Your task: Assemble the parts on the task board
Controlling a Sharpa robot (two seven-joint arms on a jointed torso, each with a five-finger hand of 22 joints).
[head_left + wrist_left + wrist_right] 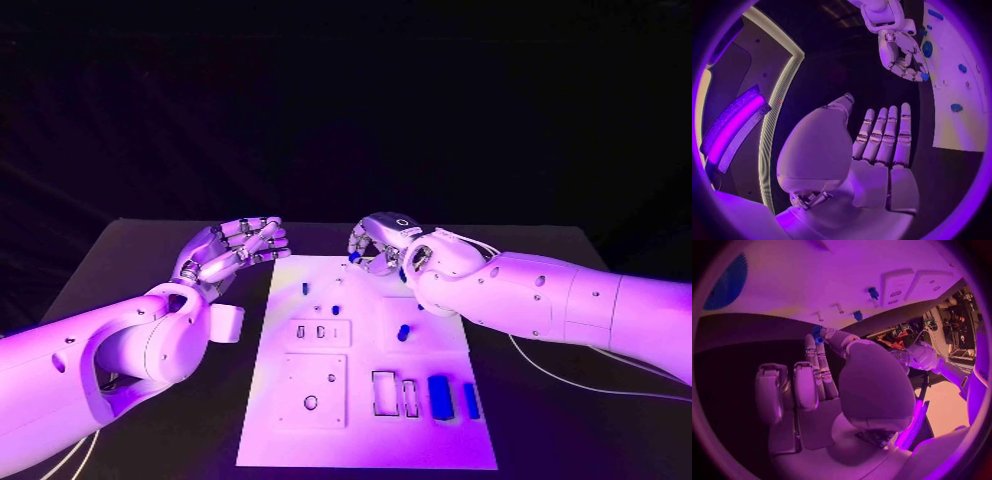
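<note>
Risk nearest first: at the near right corner of the board (pixel 274 440), two blue bars (pixel 438 395) lying side by side by their slots, untouched. Little danger there.

Further in, by the middle of the right edge: a loose blue piece (pixel 405 331) lying just beside the right arm (pixel 534 295), which crosses low over that edge. Likely to get swept or knocked out of place if the arm drops or swings inward during the next placement.

At the far edge, the main hazard: right hand (pixel 382 245) curled over the board, thumb and fingertips (pixel 811 347) drawn together on a small blue part (pixel 817 333). Looks pinched at the very tips, with little of it covered, so probably a thin hold. Could slip, twist or drop onto the board if pressed down off-line from its hole. Exact hole under it: cannot tell, hidden by the hand. Could also bump the small pegs (pixel 307 289) standing just nearer along the far left part of the board.

Off the far left corner, over the table (pixel 130 260): left hand (pixel 231 252) holding nothing, fingers loosely apart, well clear of the part, too far off to steady anything.
</note>
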